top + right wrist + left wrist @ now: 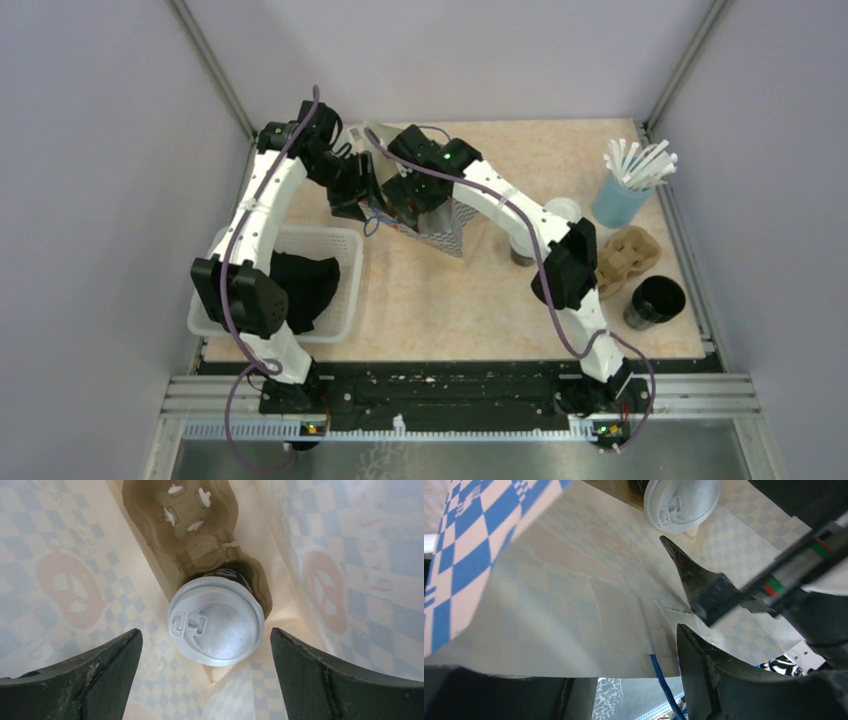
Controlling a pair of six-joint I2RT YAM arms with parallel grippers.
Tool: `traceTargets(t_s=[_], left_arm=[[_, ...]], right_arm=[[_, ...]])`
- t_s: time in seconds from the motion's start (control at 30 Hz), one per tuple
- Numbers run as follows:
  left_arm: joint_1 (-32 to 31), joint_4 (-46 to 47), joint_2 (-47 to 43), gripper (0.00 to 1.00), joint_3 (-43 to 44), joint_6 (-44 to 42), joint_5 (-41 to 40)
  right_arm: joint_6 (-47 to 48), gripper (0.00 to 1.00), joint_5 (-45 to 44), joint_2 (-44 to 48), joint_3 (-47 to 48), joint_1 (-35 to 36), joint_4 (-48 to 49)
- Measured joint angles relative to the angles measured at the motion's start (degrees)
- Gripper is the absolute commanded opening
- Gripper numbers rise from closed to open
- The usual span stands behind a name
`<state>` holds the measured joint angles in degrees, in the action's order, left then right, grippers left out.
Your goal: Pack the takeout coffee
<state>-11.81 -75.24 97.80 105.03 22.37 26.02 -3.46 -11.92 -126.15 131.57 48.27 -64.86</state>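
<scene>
One takeout coffee cup [216,627], dark-sided with a white lid, sits in a brown pulp carrier [195,520] at the bottom of the blue-checked paper bag [445,228]. My right gripper [205,675] is inside the bag just above the lid, open, its fingers either side and clear of it. My left gripper [624,670] is at the bag's rim with its jaws apart and the paper edge between them; the same lid [681,502] shows below. Another dark cup [520,255] stands right of the bag, mostly hidden under my right forearm.
A white round lid [563,210] lies behind the right forearm. A pulp carrier [625,258], a black lidless cup [655,300] and a blue cup of straws [625,185] stand at the right. A white basket [345,240] with black cloth sits at the left.
</scene>
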Motion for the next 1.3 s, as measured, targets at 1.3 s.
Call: traceTargets(t_s=[1.3], left_arm=[[0.0,2.8,-3.5,0.65,-3.0,0.5,-0.1]], right_arm=[[-13.0,0.98,-11.5,59.5,-47.9,-13.5,9.0]])
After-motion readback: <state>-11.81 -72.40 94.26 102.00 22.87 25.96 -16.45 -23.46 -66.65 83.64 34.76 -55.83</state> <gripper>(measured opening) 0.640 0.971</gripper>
